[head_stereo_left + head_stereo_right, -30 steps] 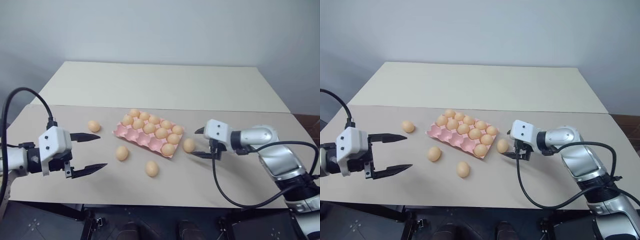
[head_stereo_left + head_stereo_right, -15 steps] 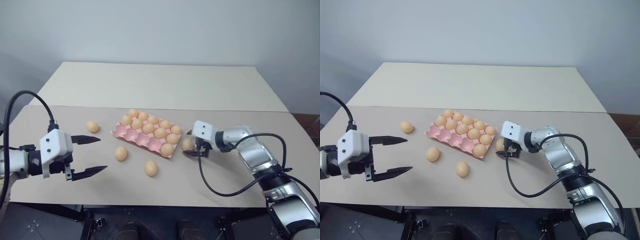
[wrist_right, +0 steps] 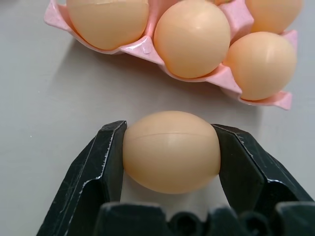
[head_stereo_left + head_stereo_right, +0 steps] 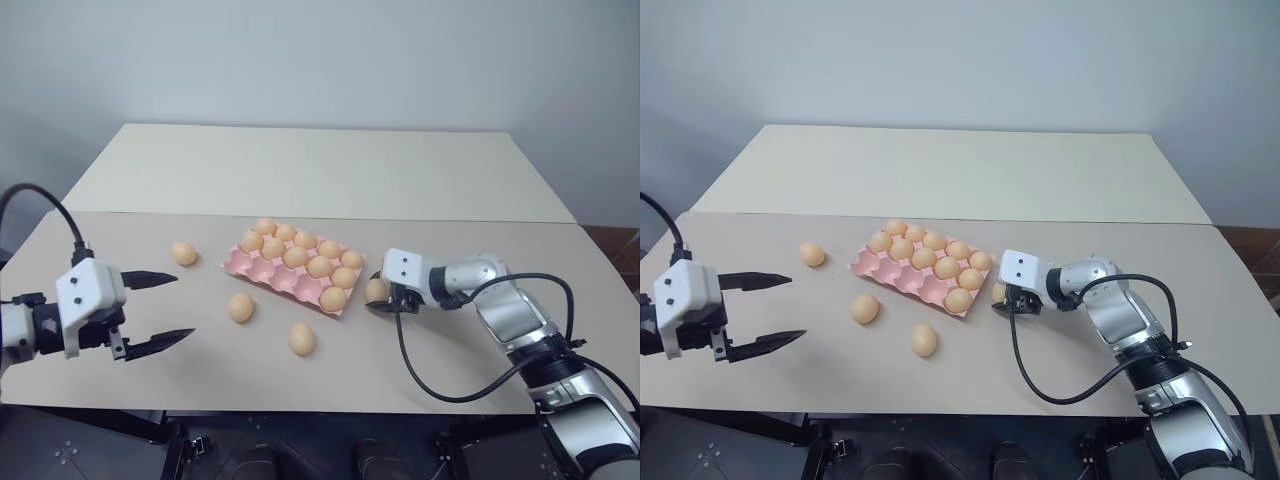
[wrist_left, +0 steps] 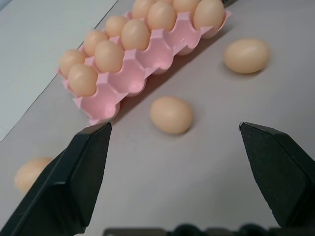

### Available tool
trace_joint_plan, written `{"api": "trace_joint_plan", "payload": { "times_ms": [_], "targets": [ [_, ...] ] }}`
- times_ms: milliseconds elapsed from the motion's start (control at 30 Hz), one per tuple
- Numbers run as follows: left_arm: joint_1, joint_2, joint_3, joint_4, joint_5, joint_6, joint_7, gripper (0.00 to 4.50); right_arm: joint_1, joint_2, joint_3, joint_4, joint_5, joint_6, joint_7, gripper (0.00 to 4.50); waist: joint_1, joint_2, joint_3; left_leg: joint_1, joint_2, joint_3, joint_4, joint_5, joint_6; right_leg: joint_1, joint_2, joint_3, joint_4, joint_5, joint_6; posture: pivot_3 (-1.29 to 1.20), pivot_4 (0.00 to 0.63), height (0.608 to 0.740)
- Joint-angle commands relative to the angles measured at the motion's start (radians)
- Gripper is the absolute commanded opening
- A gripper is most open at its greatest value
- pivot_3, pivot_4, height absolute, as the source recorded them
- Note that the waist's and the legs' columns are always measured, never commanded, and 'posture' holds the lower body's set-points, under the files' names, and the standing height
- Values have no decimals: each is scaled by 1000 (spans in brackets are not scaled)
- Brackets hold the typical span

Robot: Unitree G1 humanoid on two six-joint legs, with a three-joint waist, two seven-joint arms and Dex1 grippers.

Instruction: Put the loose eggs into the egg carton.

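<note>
Now right hand [image 3: 170, 152] pinches one loose egg [image 3: 171, 150]; left hand [image 4: 165, 307] gapes wide, empty.

Head stereo pair looking down over table [image 4: 420, 180], wrist cameras close, all sharing egg carton [image 4: 262, 266].

orange-tan eggs [image 4: 240, 307]; pink egg carton [image 4: 262, 266]; beige table [image 4: 300, 180]; black jaws

Bright, even light; soft shadows; sharp.
</note>
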Motion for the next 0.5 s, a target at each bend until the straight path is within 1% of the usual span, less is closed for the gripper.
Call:
{"api": "trace_joint_plan", "payload": {
  "times_ms": [33,133,200,300,400,500],
  "targets": [
    [16,20,46,29,23,-35,-14,4500,-47,11,-71,-147,27,35,-35,2594,-1,0,0,0,0,0,0,0,0,0,0,0,0,0,0,0,150,740],
    [22,17,49,46,25,-45,-18,4500,-93,67,-67,-206,38,67,-63,2594,-9,0,0,0,0,0,0,0,0,0,0,0,0,0,0,0,150,740],
    [22,14,43,49,27,-47,-14,4500,-113,123,-35,-209,23,48,-93,2594,-13,0,0,0,0,0,0,0,0,0,0,0,0,0,0,0,150,740],
    [22,10,37,43,27,-47,-9,4500,-124,190,31,-173,-38,-11,-141,2594,-17,0,0,-1,0,-1,0,0,0,0,0,0,0,0,0,0,150,740],
    [29,6,40,31,23,-43,-6,4500,-116,230,95,-125,-108,-78,-182,2594,-17,0,0,-1,0,0,0,0,0,0,0,-1,0,0,0,0,150,740],
    [44,0,49,22,23,-42,-5,4500,-110,262,116,-96,-131,-110,-205,2594,-19,0,0,-1,0,0,0,0,0,0,0,-1,0,0,0,0,150,740]
  ]
}}
